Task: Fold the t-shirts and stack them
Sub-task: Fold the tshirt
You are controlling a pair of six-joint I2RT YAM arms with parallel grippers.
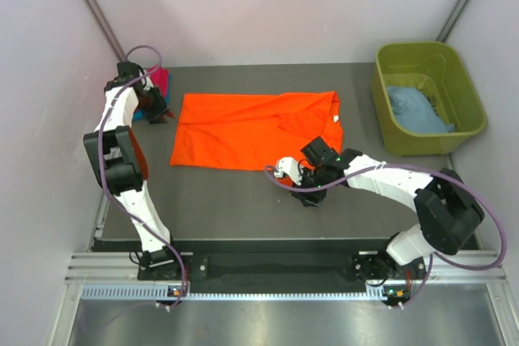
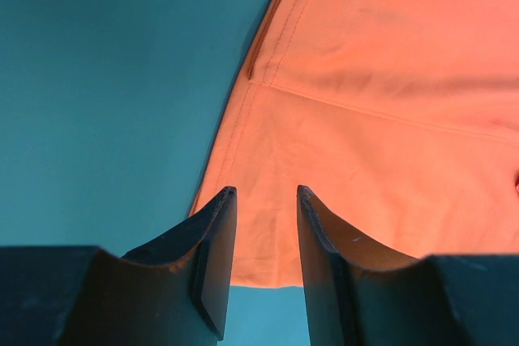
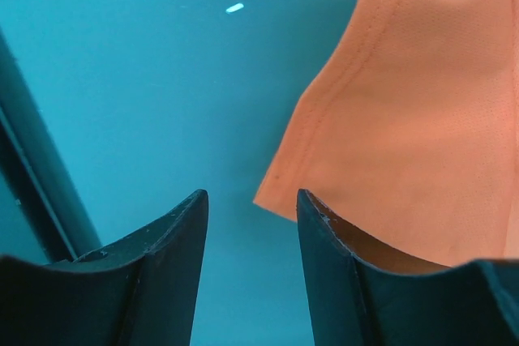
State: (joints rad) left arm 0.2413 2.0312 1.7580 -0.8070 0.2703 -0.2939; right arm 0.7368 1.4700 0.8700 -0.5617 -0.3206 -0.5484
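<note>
Shirt: orange t-shirt (image 1: 255, 129) on desk (image 1: 227, 208), far side folded over.
Left arm (image 1: 113, 115): jaws open, empty, at shirt's left edge.
Right arm (image 1: 381, 174): jaws open, empty, beside near-right corner.

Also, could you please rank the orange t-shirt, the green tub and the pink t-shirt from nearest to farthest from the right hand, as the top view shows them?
1. Orange t-shirt: mid-table, just beyond the right hand.
2. Green tub: far right side.
3. Pink t-shirt: far left corner.
</note>
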